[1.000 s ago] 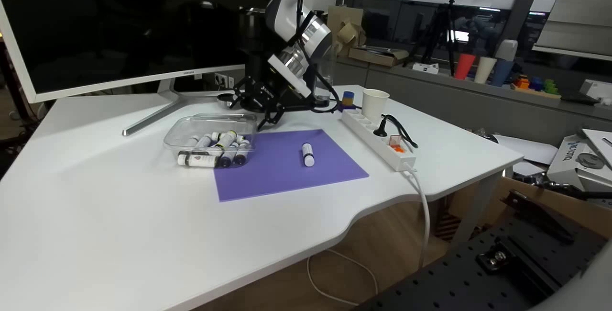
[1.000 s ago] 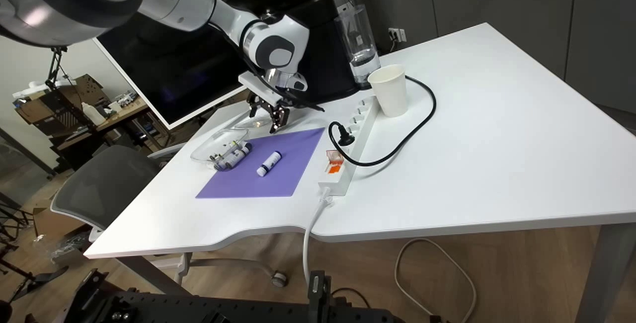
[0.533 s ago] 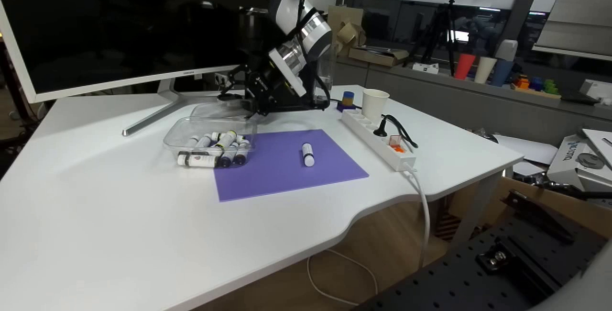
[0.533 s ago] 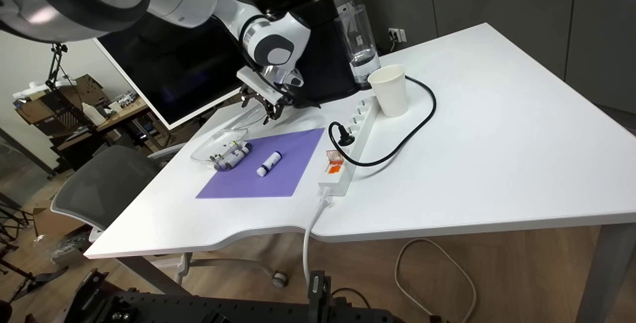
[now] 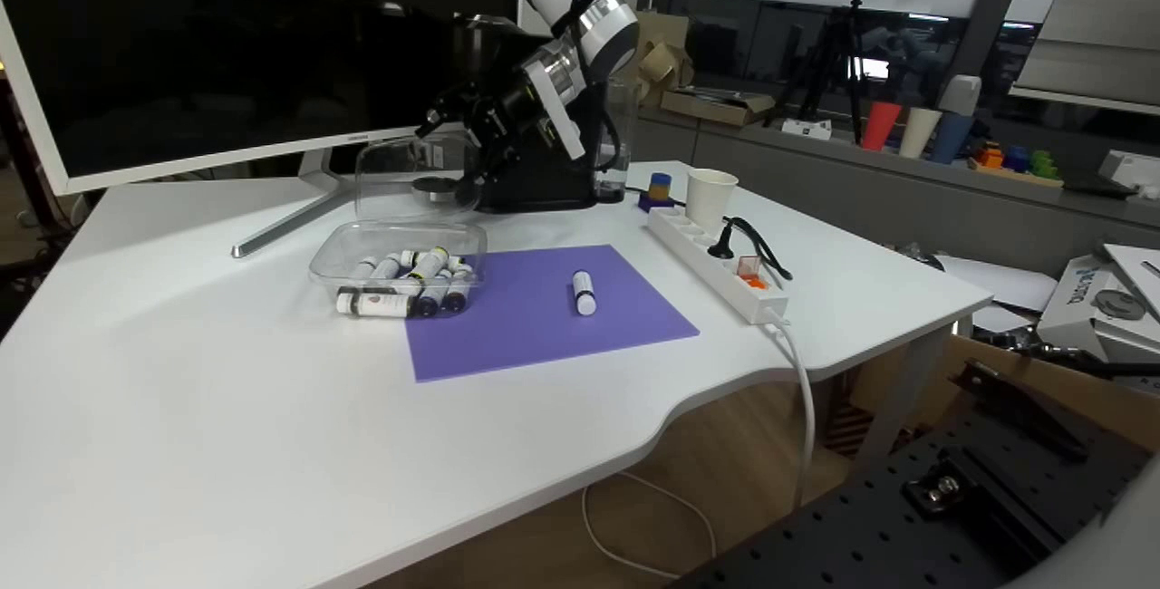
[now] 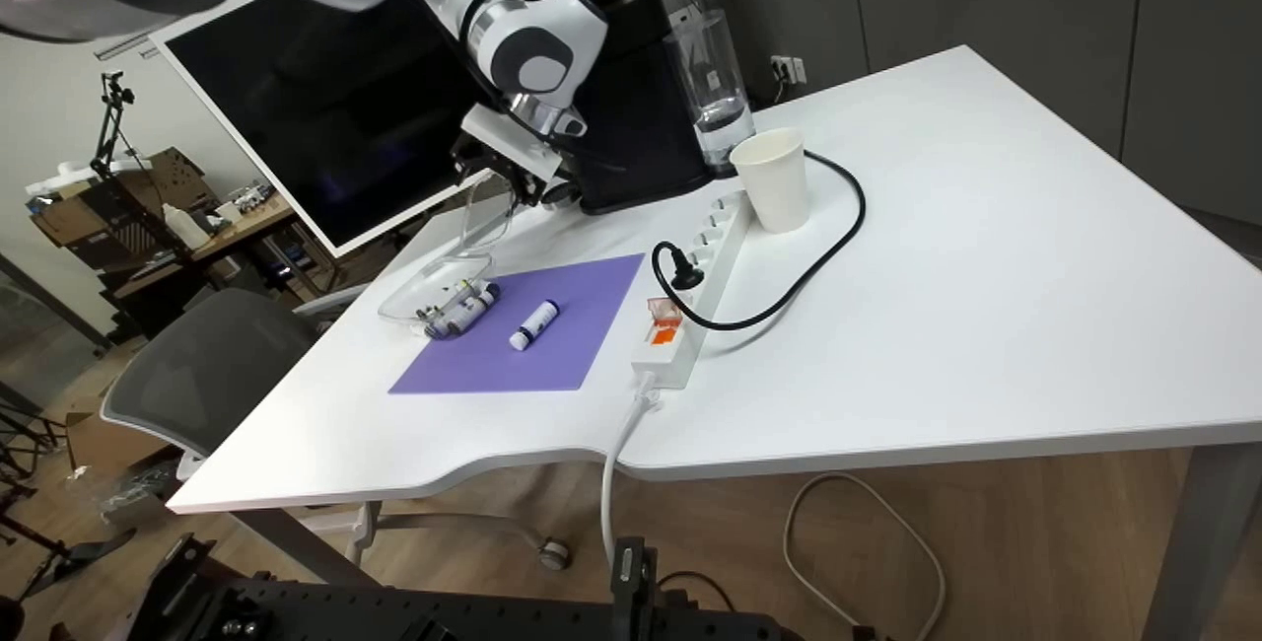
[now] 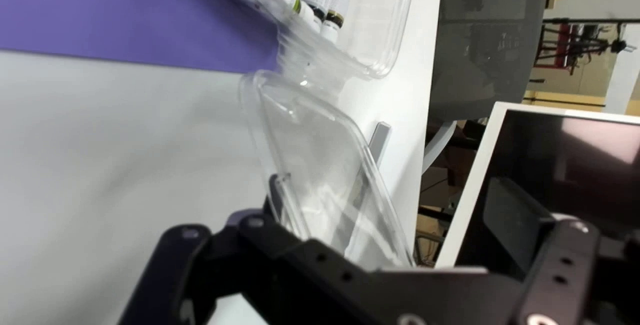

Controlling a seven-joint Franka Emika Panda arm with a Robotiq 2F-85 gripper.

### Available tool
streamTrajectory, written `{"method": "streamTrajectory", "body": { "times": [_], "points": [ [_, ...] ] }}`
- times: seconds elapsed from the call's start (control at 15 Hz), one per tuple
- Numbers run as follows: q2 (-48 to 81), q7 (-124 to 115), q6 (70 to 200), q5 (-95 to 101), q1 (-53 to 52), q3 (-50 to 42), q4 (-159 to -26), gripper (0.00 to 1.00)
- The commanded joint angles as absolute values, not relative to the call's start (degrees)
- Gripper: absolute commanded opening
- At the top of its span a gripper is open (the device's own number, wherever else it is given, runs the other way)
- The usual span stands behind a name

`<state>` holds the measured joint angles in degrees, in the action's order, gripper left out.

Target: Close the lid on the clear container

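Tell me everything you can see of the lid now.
The lid is a thin, shallow cover of what looks like colourless clear plastic, roughly rectangular, with rounded corners and a raised rim. It is open, tilted up steeply behind the clear container in an exterior view, its lower edge beside the container's rim; I can't tell whether they are joined. In the wrist view, one finger of the open gripper overlaps its edge, probably touching it.
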<state>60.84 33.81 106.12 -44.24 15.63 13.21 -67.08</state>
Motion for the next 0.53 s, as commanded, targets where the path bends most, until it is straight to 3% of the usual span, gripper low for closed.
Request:
{"method": "streamTrajectory", "body": {
  "times": [0.0, 0.47],
  "points": [
    [56.1, 38.3, 101.9, -44.2, 16.5, 13.1, -71.4, 1.0],
    [51.8, 41.0, 90.3, -41.8, 14.6, 11.1, -73.4, 1.0]
  ]
}}
